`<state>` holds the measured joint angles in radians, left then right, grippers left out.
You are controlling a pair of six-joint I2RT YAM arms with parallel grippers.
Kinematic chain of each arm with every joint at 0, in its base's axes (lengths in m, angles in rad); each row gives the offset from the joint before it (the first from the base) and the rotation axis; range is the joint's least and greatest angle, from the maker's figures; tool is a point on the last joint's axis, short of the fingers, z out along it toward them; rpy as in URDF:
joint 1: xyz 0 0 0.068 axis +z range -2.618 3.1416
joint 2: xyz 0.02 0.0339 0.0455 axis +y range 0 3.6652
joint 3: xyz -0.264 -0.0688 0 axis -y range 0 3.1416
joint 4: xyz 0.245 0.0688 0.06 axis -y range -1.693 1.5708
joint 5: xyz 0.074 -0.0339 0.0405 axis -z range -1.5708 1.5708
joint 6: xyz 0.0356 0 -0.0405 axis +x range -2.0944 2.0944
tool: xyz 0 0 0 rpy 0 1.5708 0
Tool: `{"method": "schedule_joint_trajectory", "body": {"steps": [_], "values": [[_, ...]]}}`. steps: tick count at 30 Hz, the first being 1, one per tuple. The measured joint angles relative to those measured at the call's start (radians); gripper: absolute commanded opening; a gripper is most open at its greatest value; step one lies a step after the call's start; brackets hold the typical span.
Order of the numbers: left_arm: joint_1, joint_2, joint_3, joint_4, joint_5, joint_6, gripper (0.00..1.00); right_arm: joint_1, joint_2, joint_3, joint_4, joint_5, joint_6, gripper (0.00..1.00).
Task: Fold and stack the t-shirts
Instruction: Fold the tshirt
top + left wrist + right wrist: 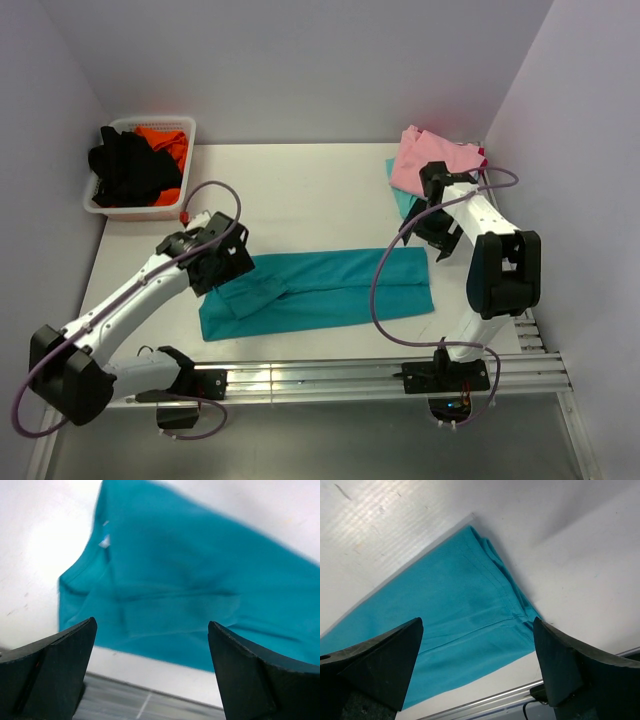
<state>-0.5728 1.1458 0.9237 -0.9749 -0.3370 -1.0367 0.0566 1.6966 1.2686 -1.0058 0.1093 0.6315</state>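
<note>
A teal t-shirt lies on the white table, folded lengthwise into a long strip. It fills the left wrist view and shows in the right wrist view. A folded pink t-shirt lies on a pale aqua one at the back right. My left gripper hangs open and empty over the strip's left end. My right gripper hangs open and empty just past the strip's right end, near the stack.
A white basket with black and orange clothes stands at the back left. An aluminium rail runs along the table's near edge. Grey walls close in the back and both sides.
</note>
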Motion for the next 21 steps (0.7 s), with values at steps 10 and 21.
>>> {"method": "schedule_joint_trajectory", "body": {"steps": [10, 21], "values": [[-0.001, 0.390, 0.225, 0.171, 0.053, 0.095, 0.17, 0.000, -0.008, 0.048, -0.009, 0.002, -0.005, 0.93], [-0.001, 0.645, 0.324, 0.261, 0.132, 0.172, 0.00, 0.000, -0.023, 0.048, -0.019, 0.005, -0.024, 0.89]]}}
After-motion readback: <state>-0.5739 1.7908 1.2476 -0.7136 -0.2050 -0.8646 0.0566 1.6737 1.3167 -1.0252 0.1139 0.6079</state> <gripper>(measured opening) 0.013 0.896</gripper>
